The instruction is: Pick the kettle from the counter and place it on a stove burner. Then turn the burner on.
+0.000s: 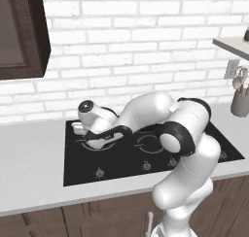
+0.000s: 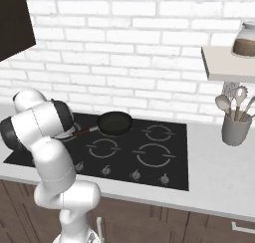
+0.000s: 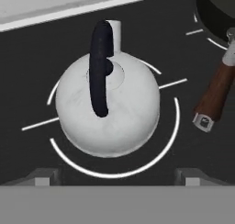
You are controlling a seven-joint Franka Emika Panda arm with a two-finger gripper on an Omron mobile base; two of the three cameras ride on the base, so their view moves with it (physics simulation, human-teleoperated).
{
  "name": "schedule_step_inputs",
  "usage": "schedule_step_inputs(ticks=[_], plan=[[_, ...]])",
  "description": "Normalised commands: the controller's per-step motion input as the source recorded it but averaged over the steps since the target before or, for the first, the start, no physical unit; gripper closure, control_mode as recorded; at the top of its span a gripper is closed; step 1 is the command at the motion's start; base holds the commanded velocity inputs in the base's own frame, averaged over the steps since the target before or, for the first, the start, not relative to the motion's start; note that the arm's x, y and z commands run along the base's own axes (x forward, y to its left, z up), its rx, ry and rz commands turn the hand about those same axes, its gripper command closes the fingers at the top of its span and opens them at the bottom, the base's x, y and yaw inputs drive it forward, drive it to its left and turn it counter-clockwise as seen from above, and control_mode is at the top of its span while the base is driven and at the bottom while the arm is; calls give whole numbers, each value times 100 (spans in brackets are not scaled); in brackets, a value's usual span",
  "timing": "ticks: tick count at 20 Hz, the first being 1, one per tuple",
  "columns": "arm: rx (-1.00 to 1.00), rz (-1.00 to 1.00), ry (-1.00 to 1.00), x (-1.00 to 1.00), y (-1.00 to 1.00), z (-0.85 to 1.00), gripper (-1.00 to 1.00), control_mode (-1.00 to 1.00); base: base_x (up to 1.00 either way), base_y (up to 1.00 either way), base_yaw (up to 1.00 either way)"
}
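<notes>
Kettle [image 3: 108, 110] sits inside the burner ring [image 3: 172, 131], black glass bare all round its body. Frying pan [image 2: 114, 123] is the main obstacle: reddish handle [image 3: 215, 94] angles in near the kettle, w/ a clear strip between. Gripper fingertips [image 3: 117, 177] spread wide, apart from the kettle, prob. above it. Utensil holder [image 2: 236, 128] well apart.

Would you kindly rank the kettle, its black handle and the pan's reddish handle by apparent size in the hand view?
1. kettle
2. black handle
3. reddish handle, though it looks close to the black handle in length.
</notes>
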Motion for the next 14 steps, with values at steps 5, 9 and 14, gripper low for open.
schedule_step_inputs(ticks=[5, 9, 14], plan=[[0, 11, 16, -55, 6, 0, -100, -100, 0, 0, 0], [3, 16, 22, -31, 0, 11, -100, -100, 0, 0, 0], [5, 21, 28, -41, 0, 3, -100, -100, 0, 0, 0]])
